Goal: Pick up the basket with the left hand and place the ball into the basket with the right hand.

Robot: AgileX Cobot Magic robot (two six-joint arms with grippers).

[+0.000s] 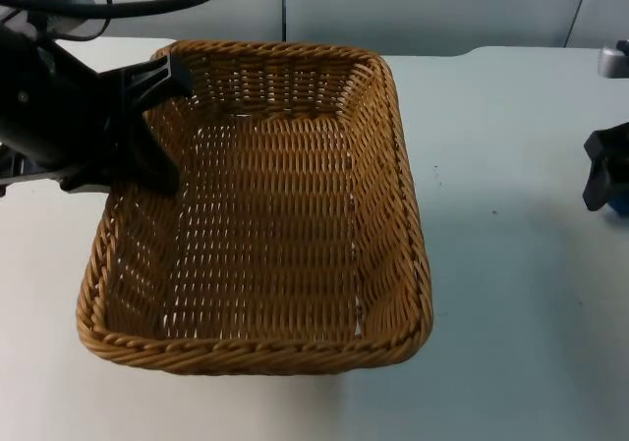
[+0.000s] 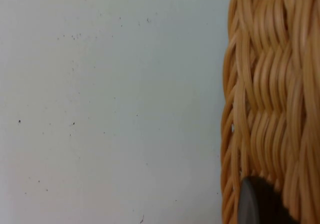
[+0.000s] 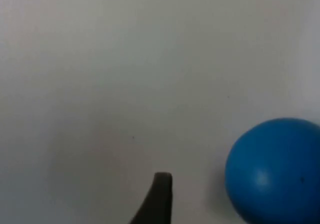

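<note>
Basket [image 1: 265,215]: rectangular tan wicker, tight horizontal weave on the walls, open lattice weave on the floor, thick braided rim. Nothing in it. It sits centre-left in the top view over the white surface [image 1: 511,294]; whether the base touches the surface or is off it, cannot tell.

Left gripper [image 1: 162,117]: at the basket's far-left corner, black fingers clamped across the rim, one outside the wall and one reaching down inside. Left wrist view has the woven outer wall [image 2: 270,94] close up with one black fingertip [image 2: 252,204] pressed against it, and the faintly speckled surface [image 2: 100,109] beside.

Ball [image 3: 277,169]: smooth, round, solid blue, resting on the surface, well apart from the basket. A sliver of blue shows in the top view [image 1: 619,203] just beside the right gripper [image 1: 604,171].

Right gripper: black, near the ball at the right side of the surface, not holding it. Open or closed: cannot tell.
</note>
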